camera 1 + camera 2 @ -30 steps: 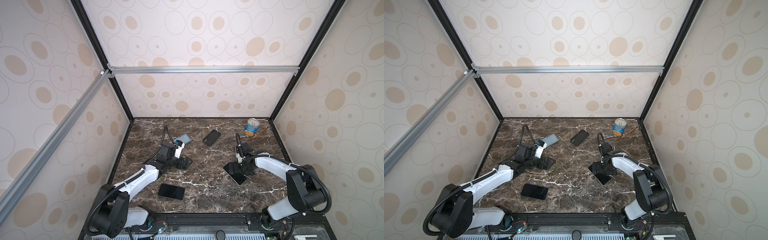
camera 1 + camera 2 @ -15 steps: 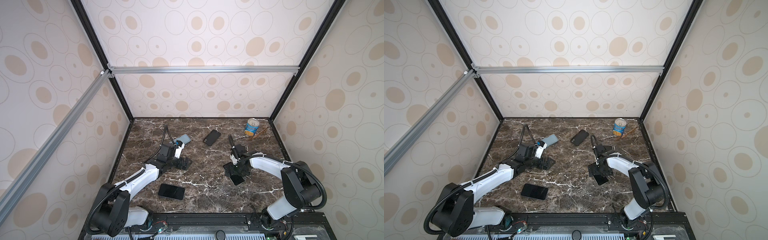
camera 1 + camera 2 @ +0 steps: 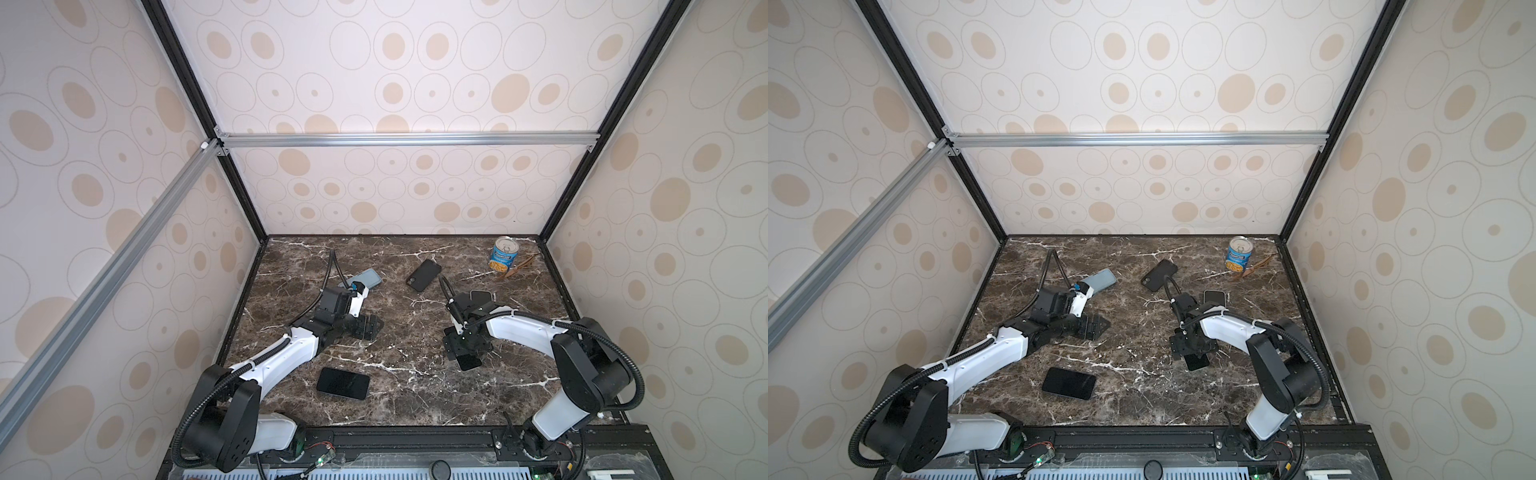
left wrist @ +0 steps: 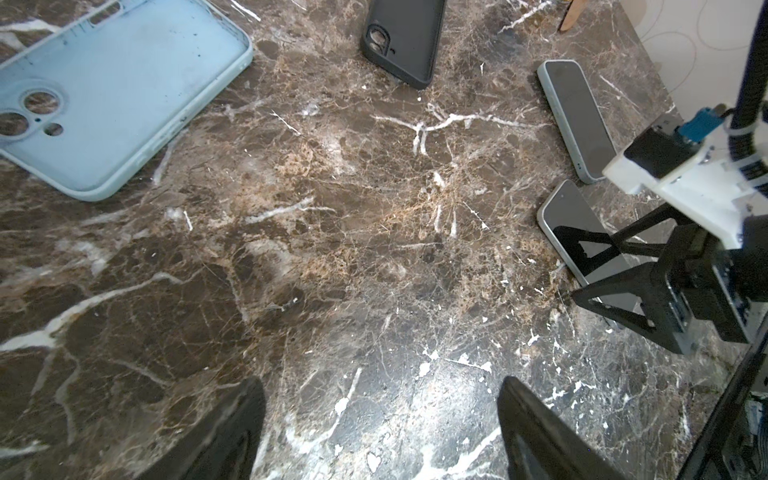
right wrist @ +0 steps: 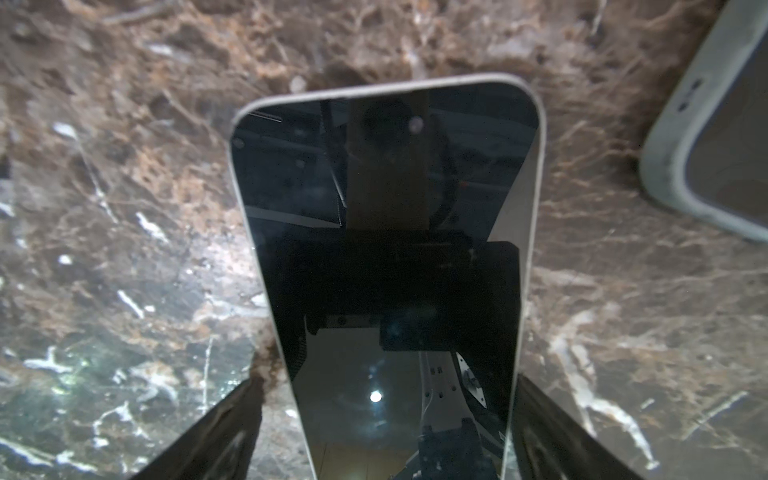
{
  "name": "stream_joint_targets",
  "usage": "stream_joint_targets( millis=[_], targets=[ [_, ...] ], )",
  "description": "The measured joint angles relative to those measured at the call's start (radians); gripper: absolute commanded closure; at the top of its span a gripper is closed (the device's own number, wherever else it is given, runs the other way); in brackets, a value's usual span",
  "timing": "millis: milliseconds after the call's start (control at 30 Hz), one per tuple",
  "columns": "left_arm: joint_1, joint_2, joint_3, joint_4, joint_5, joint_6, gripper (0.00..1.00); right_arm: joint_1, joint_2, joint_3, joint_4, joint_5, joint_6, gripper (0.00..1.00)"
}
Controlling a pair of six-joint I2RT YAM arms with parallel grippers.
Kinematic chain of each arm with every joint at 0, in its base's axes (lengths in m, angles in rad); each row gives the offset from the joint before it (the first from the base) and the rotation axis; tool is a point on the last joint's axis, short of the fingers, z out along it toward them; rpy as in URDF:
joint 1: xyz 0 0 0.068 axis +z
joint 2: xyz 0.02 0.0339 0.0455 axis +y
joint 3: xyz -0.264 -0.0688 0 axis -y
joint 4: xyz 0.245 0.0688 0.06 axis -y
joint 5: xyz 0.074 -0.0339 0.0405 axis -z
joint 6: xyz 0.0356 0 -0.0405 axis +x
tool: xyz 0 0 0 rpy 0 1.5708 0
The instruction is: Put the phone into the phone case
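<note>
Left hand [image 3: 368, 327], right hand [image 3: 464, 348] low, spread

Two matching robot arms. The left arm [image 3: 286, 357] and right arm [image 3: 523, 328] each have glossy white shells between bulky matte black joint housings dotted with small screw holes. A ribbed black conduit [image 3: 641, 388] runs outside each arm, cinched on with zip ties. At the wrist, a white bracket [image 4: 685, 178] carries a black camera block [image 4: 656, 145] and a blue connector [image 4: 702, 124]. The jaws are black triangular truss frames.

The phone [image 5: 386, 249] runs off the right wrist view's edge.
</note>
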Motion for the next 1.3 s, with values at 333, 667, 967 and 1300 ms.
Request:
stream_joint_targets(
  millis=[333,667,967,1300],
  targets=[
    [0.000,0.004,0.011,-0.003,-0.003,0.000,0.14,0.013,0.005,0.002,0.008,0.001,0.016,0.30],
    [0.000,0.004,0.011,-0.006,-0.005,0.000,0.14,0.013,-0.002,-0.004,0.016,0.002,0.016,0.37],
    [0.000,0.031,0.041,-0.007,0.005,-0.002,0.15,0.031,-0.067,-0.069,0.096,-0.014,0.016,0.40],
    [-0.014,0.103,0.153,0.004,0.099,-0.052,0.15,0.050,-0.121,-0.102,0.156,-0.029,0.008,0.41]
  ],
)
